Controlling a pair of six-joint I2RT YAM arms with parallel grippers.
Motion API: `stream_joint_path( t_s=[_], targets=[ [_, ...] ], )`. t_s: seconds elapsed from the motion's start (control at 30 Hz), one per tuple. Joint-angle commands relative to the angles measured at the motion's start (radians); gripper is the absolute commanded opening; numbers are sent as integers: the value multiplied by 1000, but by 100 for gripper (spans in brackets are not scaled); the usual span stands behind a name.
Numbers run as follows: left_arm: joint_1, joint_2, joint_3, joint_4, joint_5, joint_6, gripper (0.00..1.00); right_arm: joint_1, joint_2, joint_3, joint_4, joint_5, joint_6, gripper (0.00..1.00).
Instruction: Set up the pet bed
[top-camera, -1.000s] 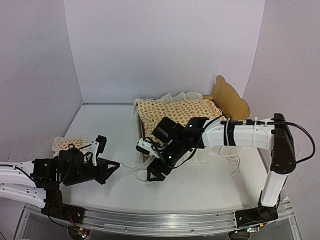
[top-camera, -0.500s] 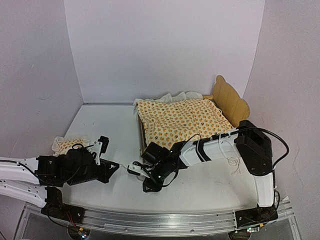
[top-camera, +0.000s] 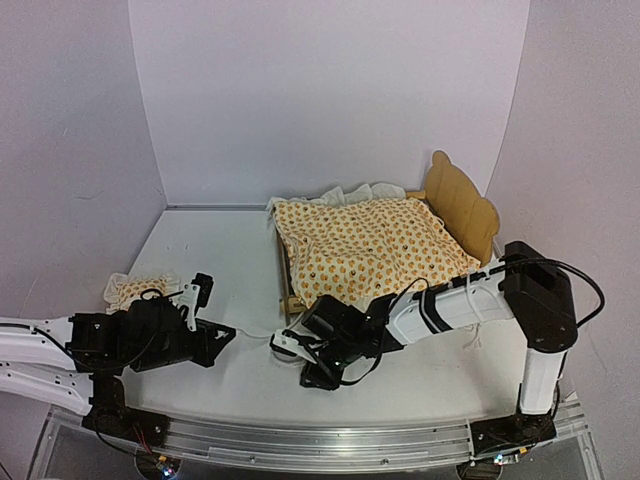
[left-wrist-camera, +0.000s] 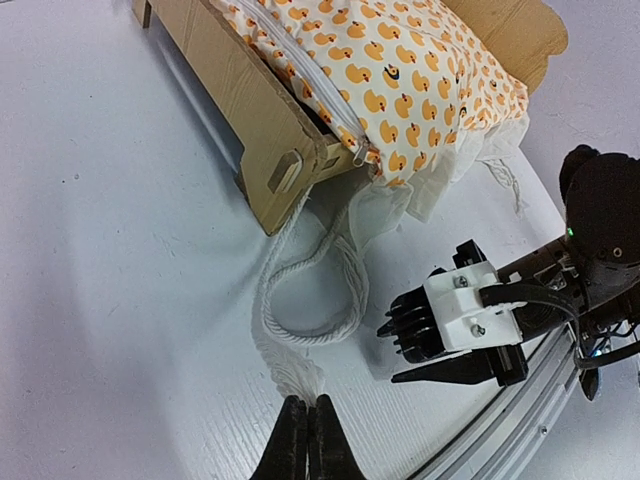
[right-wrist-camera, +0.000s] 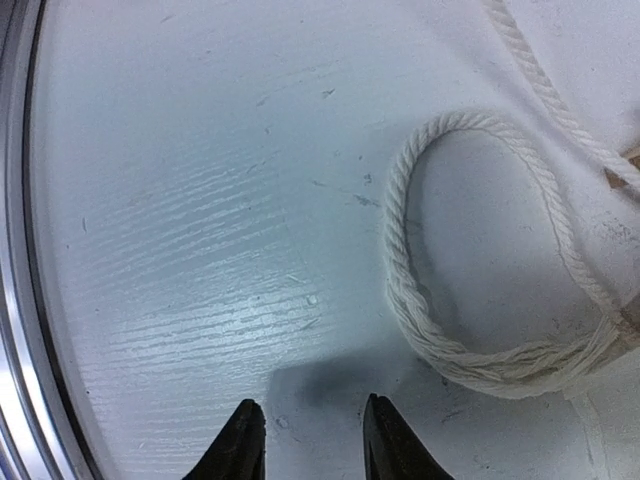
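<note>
A white surface (top-camera: 205, 255) is enclosed by pale lilac walls (top-camera: 320, 90) at the back and both sides. The pet bed (top-camera: 462, 205) stands toward the far right, its bear-ear headboard by the right wall, and a duck-printed cream cover (top-camera: 370, 245) is spread over it. A small matching pillow (top-camera: 135, 288) lies apart at the left. A white rope tie (left-wrist-camera: 300, 300) loops out from the footboard corner. The right claw (right-wrist-camera: 305, 440) hovers low, just nearer than that corner, parted a little and holding nothing. The left claw (left-wrist-camera: 307, 440) lies further left, its fingers pressed together at the tie's frayed end; whether strands are pinched cannot be told.
</note>
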Motion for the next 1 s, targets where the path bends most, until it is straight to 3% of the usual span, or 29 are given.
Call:
stream_joint_path(
  t_s=[0.0, 0.1, 0.37, 0.47, 0.7, 0.83, 0.97],
  targets=[
    [-4, -2, 2, 13, 5, -11, 0, 3, -41, 77, -12, 41, 23, 46],
    [-4, 1, 2, 13, 14, -19, 0, 1, 28, 138, -11, 69, -22, 54],
    [-4, -7, 6, 12, 47, -13, 0, 1, 158, 215, -16, 111, -66, 54],
    [-3, -11, 5, 13, 51, -8, 0, 2, 169, 192, -17, 117, -79, 43],
    [-4, -5, 3, 18, 70, 19, 0, 22, 25, 35, 1, 230, -16, 0],
    [-4, 22, 6, 47, 113, 61, 0, 12, -158, 0, 9, 217, 169, 0],
    [-4, 64, -5, 174, 235, 144, 0, 7, -231, 56, 47, 186, 356, 0]
  ],
)
